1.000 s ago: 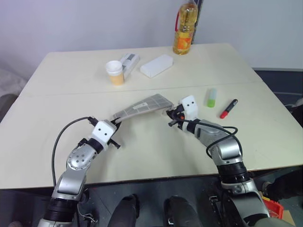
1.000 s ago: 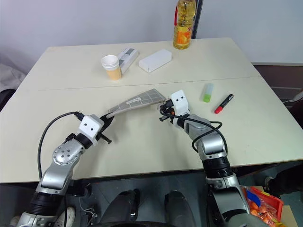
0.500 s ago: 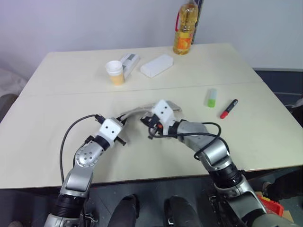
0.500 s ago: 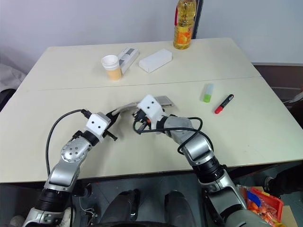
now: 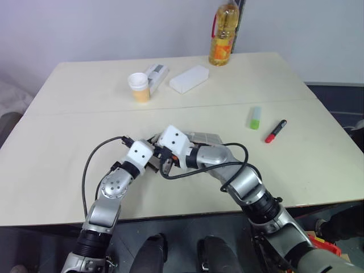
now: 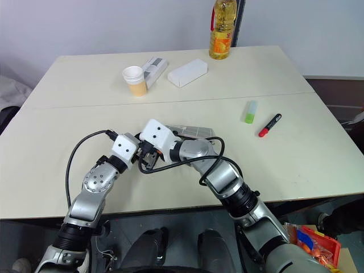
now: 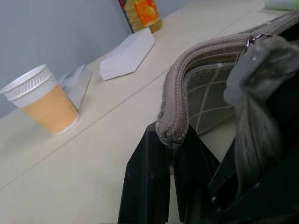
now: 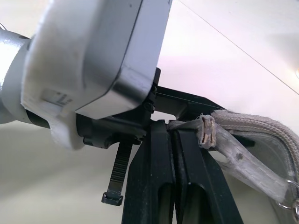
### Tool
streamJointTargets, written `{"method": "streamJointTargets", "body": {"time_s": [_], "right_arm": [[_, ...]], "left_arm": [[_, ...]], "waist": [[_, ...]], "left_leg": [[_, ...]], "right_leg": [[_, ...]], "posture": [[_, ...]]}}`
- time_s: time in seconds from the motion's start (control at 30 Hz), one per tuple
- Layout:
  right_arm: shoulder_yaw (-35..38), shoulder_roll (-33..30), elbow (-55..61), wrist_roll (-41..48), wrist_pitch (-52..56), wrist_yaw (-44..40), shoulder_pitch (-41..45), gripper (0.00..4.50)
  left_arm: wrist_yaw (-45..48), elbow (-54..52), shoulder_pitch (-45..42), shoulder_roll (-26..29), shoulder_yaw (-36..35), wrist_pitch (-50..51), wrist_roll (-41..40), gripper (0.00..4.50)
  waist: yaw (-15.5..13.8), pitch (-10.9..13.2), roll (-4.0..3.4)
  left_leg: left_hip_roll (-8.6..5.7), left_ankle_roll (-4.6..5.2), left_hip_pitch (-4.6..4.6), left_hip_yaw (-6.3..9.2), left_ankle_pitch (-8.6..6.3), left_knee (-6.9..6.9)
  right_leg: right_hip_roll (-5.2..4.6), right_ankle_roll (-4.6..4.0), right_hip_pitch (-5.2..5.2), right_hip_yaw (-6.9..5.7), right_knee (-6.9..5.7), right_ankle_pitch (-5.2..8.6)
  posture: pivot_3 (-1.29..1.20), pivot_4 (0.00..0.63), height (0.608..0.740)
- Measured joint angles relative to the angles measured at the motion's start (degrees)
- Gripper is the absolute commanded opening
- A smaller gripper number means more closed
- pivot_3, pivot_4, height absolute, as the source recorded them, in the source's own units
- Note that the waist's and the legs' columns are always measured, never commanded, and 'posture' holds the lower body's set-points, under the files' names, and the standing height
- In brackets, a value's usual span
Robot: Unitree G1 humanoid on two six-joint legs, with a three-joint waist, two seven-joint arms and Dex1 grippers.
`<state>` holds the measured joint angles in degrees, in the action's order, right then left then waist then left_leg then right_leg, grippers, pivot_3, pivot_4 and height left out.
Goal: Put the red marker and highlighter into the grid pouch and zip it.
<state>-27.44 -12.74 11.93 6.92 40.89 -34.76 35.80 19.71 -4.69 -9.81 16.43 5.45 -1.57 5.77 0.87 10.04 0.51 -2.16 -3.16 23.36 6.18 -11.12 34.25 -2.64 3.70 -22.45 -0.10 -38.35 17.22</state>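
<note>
The table [image 5: 318,170] is the biggest thing here, pale and wide, and everything else can be placed from the grid pouch [image 5: 206,138], which lies near its middle, toward the front edge.

Well beyond the pouch, at the far edge, stands a bottle [image 5: 222,35] of yellow oil. Nearer the pouch than the bottle, but still well apart from it, lie a flat white box [image 5: 188,78], a smaller carton [image 5: 155,72] and a paper cup [image 5: 139,87].

Both arms meet at the pouch's left end. The left gripper [image 7: 172,154] is closed on the corner of the pouch, where the zipper edge ends, probably to anchor the fabric so that the zipper can be drawn against a fixed point. The right gripper [image 8: 174,154] has crossed over to the same corner, and its fingers are pressed together on the pale pull strap by the zipper slider [image 8: 207,131]. This looks like the grip for drawing the zipper.

To the right of the pouch and well apart from it, the highlighter [image 5: 253,118] and, just beyond it, the red marker [image 5: 274,130] lie on the bare table. Neither is in the pouch, so I judge that loading has not begun.
</note>
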Motion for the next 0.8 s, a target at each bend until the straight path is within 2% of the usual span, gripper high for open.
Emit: {"method": "streamJointTargets", "body": {"time_s": [0.1, 0.3, 0.47, 0.63, 0.7, 0.8], "right_arm": [[0.93, -1.50, 0.48, 0.26, 0.54, -0.28, -1.06, 0.90], [5.06, -8.37, 4.97, 1.14, 1.70, -1.79, -2.93, 3.97], [7.60, -12.65, 7.56, 1.13, 2.15, -2.28, -4.27, 3.97], [16.67, -15.65, 5.42, 1.27, 3.67, -0.04, -4.88, 3.97], [19.86, -15.53, 2.83, 1.42, 4.36, 1.64, -4.86, 4.50], [25.58, -15.09, -3.42, 1.35, 5.78, 6.13, -4.28, 4.50]], "left_arm": [[0.05, -0.01, 0.21, 0.30, 0.11, -0.01, 0.02, 0.00], [-0.18, -0.02, 1.02, 2.28, -0.90, 0.03, 0.02, 0.00], [-0.85, -0.04, 1.21, 2.88, -1.94, 0.02, 0.07, 0.00], [-2.91, -0.01, 1.20, 3.31, -2.91, -0.07, 1.22, 0.00], [-3.68, 0.08, 1.11, 3.28, -2.90, -0.13, 1.60, 0.00], [-4.71, 0.28, 1.02, 3.28, -2.91, -0.02, 2.55, 0.00]], "waist": [[-0.01, 0.00, 0.00], [-0.02, 0.00, 0.00], [-0.09, 0.00, 0.00], [-0.25, 0.01, 0.02], [-0.18, 0.01, 0.02], [-0.20, 0.01, 0.02]], "left_leg": [[0.00, 0.00, 0.00, 0.00, 0.00, 0.00], [0.01, 0.00, 0.02, 0.00, 0.00, 0.00], [0.00, 0.00, 0.04, -0.01, 0.00, -0.01], [0.00, 0.00, 0.05, -0.01, 0.00, 0.00], [0.00, 0.00, 0.05, -0.02, 0.00, -0.01], [0.00, 0.00, 0.05, -0.04, 0.00, -0.01]], "right_leg": [[0.00, 0.00, 0.00, 0.00, 0.01, 0.00], [0.00, 0.00, -0.01, -0.01, 0.05, 0.00], [-0.01, 0.00, 0.00, -0.01, 0.07, 0.00], [-0.01, 0.00, 0.04, -0.03, 0.14, 0.00], [-0.01, 0.00, 0.03, -0.03, 0.14, 0.00], [-0.01, 0.00, 0.03, -0.02, 0.14, 0.00]], "posture": [[0.00, 0.150, 0.740], [0.00, 0.150, 0.740], [0.00, 0.150, 0.740], [0.00, 0.150, 0.740], [0.00, 0.150, 0.740], [0.00, 0.150, 0.740]]}}
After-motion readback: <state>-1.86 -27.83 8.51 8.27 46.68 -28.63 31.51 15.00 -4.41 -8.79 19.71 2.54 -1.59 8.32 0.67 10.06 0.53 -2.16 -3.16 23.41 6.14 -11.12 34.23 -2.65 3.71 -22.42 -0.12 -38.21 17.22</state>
